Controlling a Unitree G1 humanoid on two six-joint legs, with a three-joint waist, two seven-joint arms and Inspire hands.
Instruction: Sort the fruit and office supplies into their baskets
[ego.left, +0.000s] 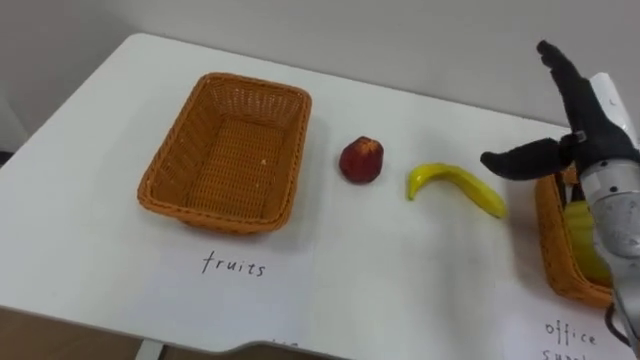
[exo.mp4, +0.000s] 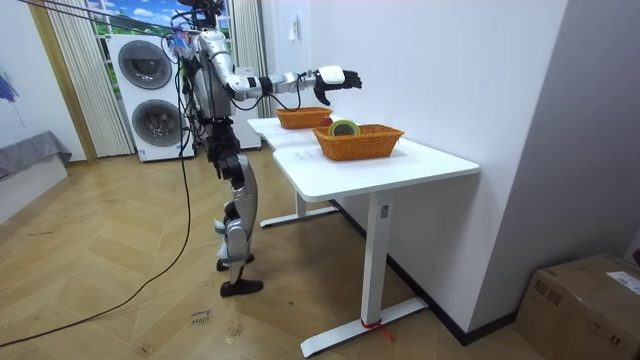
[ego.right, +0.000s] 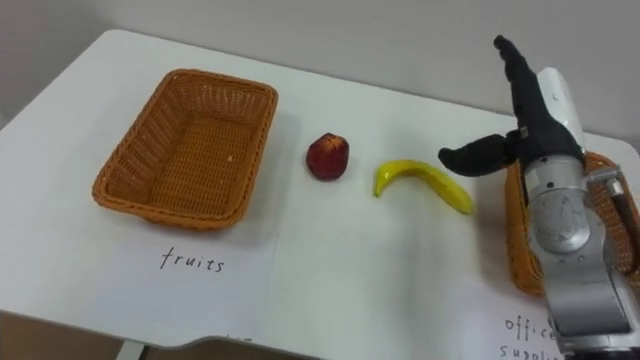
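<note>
Right hand (ego.left: 578, 130) hovers wide open, empty, just right of the curved yellow banana (ego.left: 452, 177). It lies left-to-right, right tip nearest that hand.

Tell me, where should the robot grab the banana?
Around its thick middle, coming straight down from above. The banana lies flat on the table, so nothing can slip underneath. Fingers should go on the far side and the thumb on the near side, across its width. The open right hand hangs close to its right end, so that hand is probably the one to use.
</note>
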